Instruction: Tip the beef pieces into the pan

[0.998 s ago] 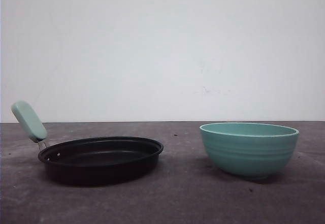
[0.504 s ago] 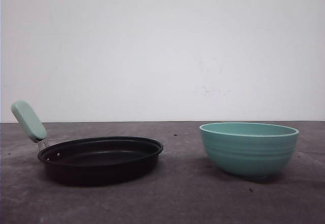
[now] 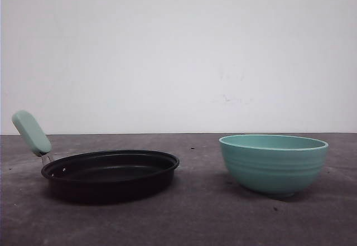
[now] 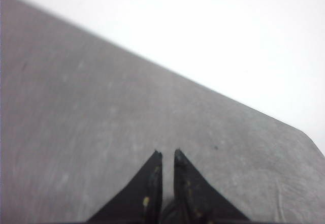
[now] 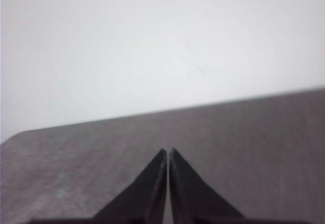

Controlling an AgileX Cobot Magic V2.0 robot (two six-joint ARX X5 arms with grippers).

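The pan [image 3: 110, 174] sits flat on the left of the grey worktop [image 3: 195, 218], its mint handle [image 3: 32, 133] angled up and out to the left. Well apart to its right stands a teal bowl [image 3: 273, 163], upright. The left hand [image 4: 168, 155] has its fingers nearly together over bare worktop; the right hand [image 5: 168, 151] is pressed together, empty.

Left pincer [image 4: 167, 155] hangs above the grey surface [image 4: 76, 132], fingers drawn nearly together; right pincer [image 5: 167, 153] likewise over it, its black fingertips meeting, empty
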